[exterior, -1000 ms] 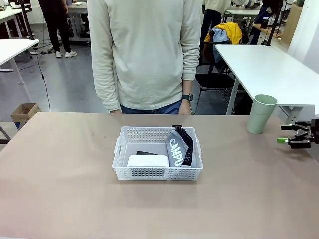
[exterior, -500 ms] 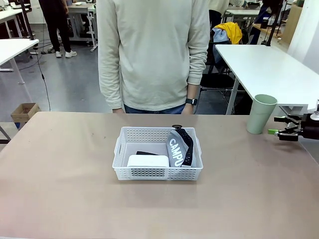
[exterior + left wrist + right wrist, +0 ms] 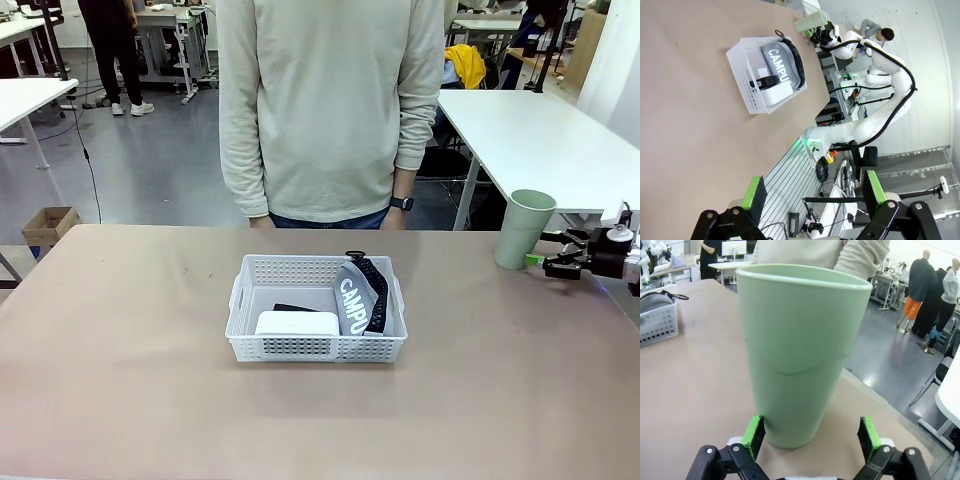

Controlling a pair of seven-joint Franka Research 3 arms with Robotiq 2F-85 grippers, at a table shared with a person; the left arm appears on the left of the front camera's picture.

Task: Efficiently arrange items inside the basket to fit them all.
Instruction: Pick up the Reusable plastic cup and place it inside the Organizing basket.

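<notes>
The white lattice basket [image 3: 316, 347] sits mid-table. Inside it, the grey "CAMPUS" pouch [image 3: 358, 295] leans at the right, the white device [image 3: 297, 323] lies at the front left, and the small black tool [image 3: 295, 307] shows just behind it. The pale green cup [image 3: 525, 229] stands upright at the table's far right. My right gripper [image 3: 548, 262] is open, right beside the cup. In the right wrist view the cup [image 3: 802, 350] stands between the green pads [image 3: 753, 436], its base just beyond them. My left gripper [image 3: 814, 192] is open and empty, far from the basket [image 3: 742, 70].
A person in a cream sweater [image 3: 330, 110] stands at the far edge behind the basket, hands down. White tables [image 3: 540, 130] stand behind the right side. The table's right edge runs close to the cup.
My right gripper has moved left, closing in on the cup. The person has shifted to the right. The basket's contents have not moved.
</notes>
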